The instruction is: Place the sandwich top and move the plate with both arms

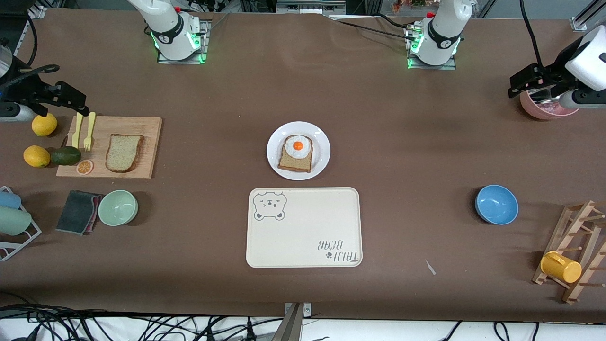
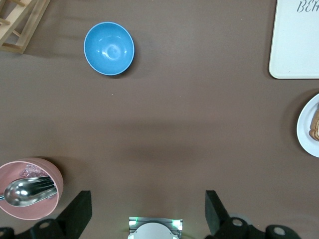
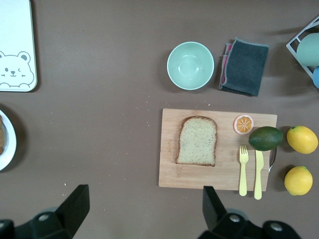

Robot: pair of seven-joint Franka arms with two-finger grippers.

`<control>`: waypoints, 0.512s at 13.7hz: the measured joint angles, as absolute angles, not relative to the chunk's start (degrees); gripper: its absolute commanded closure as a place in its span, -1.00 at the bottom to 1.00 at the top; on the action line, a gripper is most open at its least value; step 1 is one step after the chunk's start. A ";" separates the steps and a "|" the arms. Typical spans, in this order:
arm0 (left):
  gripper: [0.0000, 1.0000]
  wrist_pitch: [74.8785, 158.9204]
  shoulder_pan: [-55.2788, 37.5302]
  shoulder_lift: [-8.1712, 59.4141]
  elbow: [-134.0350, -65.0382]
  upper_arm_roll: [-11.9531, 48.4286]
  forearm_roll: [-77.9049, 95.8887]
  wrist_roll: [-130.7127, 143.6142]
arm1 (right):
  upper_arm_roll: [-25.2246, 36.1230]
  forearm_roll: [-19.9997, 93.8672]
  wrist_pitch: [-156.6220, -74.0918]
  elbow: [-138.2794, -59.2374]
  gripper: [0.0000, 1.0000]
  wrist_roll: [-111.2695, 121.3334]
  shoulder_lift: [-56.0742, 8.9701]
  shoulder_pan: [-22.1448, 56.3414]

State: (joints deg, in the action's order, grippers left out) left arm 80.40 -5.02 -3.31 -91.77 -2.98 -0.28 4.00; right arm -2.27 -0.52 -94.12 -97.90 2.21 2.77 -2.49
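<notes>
The sandwich top (image 1: 124, 152), a plain tan bread slice, lies on a wooden cutting board (image 1: 147, 142) toward the right arm's end of the table; it also shows in the right wrist view (image 3: 197, 141). The white plate (image 1: 274, 151) sits mid-table and holds a bread slice with a fried egg (image 1: 297, 150). The plate's edge shows in the left wrist view (image 2: 305, 127) and the right wrist view (image 3: 7, 142). My right gripper (image 1: 78, 105) (image 3: 144, 196) is open and empty, up over the board's end by the lemons. My left gripper (image 1: 521, 84) (image 2: 148, 199) is open and empty, over the pink bowl (image 1: 549, 111).
The cream bear tray (image 1: 304, 227) lies nearer the camera than the plate. A blue bowl (image 1: 496, 204) and a mug rack with a yellow mug (image 1: 561, 267) are at the left arm's end. A green bowl (image 1: 118, 207), dark cloth (image 1: 78, 211), lemons (image 1: 36, 156) and avocado surround the board; yellow cutlery lies on it.
</notes>
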 measured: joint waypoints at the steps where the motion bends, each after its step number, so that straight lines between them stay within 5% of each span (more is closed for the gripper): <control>1: -1.00 80.40 -5.17 -3.36 -91.77 -3.10 -0.28 4.00 | -2.31 -0.55 -94.16 -98.05 -1.00 2.21 2.76 -2.45; 7: -1.00 80.35 -11.36 -3.35 -91.69 -8.96 -0.28 4.02 | -2.45 -0.58 -94.51 -98.18 -1.00 2.21 2.66 -2.32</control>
State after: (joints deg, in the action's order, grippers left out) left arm 80.35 -11.36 -3.35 -91.69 -8.96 -0.28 4.02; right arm -2.45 -0.58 -94.51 -98.18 2.21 2.66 -2.32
